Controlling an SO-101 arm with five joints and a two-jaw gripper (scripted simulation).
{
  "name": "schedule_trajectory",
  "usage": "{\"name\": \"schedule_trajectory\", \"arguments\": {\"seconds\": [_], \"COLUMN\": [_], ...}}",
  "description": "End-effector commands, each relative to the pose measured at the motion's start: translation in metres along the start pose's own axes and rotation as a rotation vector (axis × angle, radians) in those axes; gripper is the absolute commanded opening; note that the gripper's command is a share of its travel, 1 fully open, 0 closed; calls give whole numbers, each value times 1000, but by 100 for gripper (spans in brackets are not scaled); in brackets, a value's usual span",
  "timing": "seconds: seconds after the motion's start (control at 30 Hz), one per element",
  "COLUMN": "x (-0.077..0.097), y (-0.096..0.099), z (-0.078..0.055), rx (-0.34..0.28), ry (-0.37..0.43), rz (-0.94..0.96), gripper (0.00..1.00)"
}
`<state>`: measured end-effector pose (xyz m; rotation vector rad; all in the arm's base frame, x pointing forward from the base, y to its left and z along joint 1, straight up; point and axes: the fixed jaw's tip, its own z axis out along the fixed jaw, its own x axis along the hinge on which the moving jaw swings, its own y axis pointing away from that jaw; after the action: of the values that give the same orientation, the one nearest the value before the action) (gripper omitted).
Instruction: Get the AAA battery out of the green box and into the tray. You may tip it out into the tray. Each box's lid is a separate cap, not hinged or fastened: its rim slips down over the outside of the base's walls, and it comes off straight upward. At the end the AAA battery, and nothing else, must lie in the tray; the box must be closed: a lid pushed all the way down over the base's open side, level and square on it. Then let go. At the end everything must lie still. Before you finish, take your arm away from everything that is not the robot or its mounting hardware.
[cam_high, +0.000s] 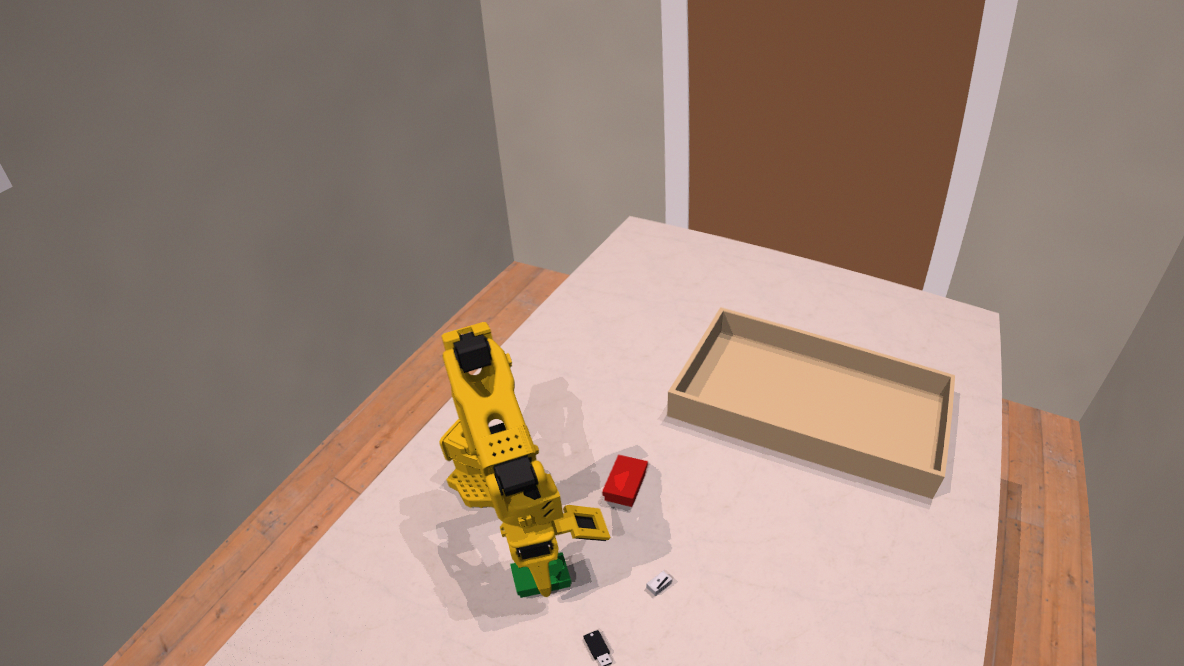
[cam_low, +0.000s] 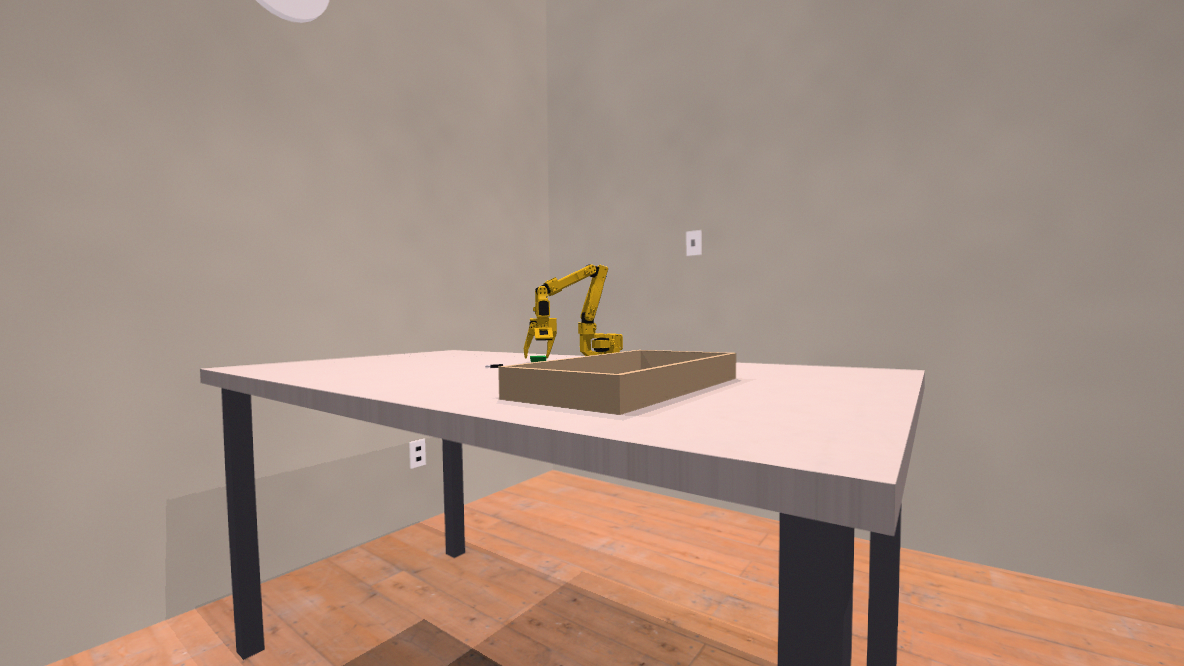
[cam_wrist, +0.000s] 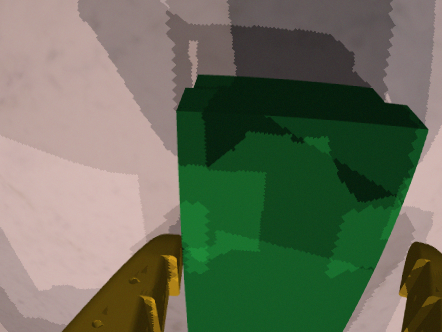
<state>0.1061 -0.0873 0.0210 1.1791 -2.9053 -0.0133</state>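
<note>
The green box (cam_high: 526, 580) (cam_low: 538, 358) (cam_wrist: 300, 210) stands on the table with its lid on. In the wrist view a narrower strip of base shows below the lid's far edge. The AAA battery is not in view. My gripper (cam_high: 543, 571) (cam_low: 538, 356) (cam_wrist: 296, 244) is open and lowered around the green box, one finger on each side. In the wrist view the left finger is close against the lid's left side, contact unclear; the right finger stands apart with a gap. The tan tray (cam_high: 803, 444) (cam_low: 558, 391) looks empty in the top view.
A closed red box (cam_high: 625, 480) lies between the arm and the tray. A small white object with a dark slot (cam_high: 659, 583) lies right of the green box. A black USB stick (cam_high: 596, 643) (cam_low: 495, 366) lies near the bottom of the top view.
</note>
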Motion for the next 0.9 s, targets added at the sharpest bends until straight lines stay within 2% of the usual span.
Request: {"name": "schedule_trajectory", "arguments": {"seconds": [0.0, 0.87], "x": [1, 1], "y": [-1, 2], "z": [0, 3], "rx": [10, 10], "ry": [-3, -3], "rz": [2, 2], "gripper": [29, 29]}}
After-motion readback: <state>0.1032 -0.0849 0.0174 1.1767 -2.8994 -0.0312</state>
